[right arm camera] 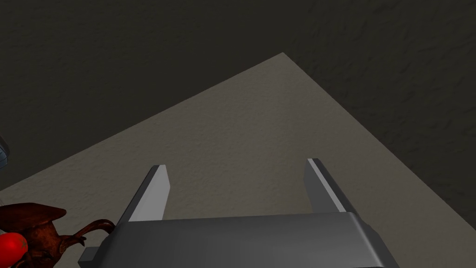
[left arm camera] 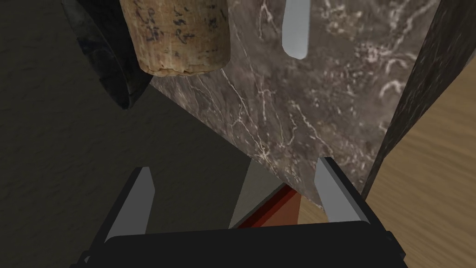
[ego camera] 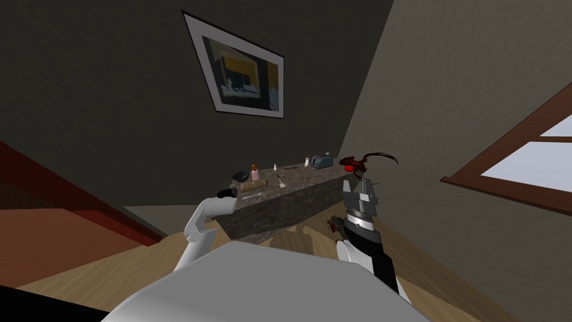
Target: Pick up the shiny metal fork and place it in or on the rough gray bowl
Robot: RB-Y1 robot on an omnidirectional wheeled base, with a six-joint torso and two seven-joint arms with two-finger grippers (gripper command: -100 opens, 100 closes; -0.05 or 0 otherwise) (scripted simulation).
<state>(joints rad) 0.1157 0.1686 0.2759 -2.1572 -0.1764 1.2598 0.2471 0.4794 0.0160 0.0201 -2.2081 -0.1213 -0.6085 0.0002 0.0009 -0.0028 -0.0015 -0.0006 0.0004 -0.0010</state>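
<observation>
I see a dark grey-brown counter (left arm camera: pixel 288 107) veined in white like marble, a tan roll (left arm camera: pixel 179 35) flecked with dark marks, a plain pale silver-grey fork (left arm camera: pixel 295 28), a near-black bowl (ego camera: pixel 241 176), a pink bottle (ego camera: pixel 255 174) and a light wood-grain floor (left arm camera: pixel 432 186).

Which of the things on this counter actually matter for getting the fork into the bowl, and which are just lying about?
For the job: light grey fork, dark bowl, open left gripper at the counter corner.

Lying about: cork-like roll, pink bottle, white utensil, near shaker, far shaker, blue-grey box.
</observation>
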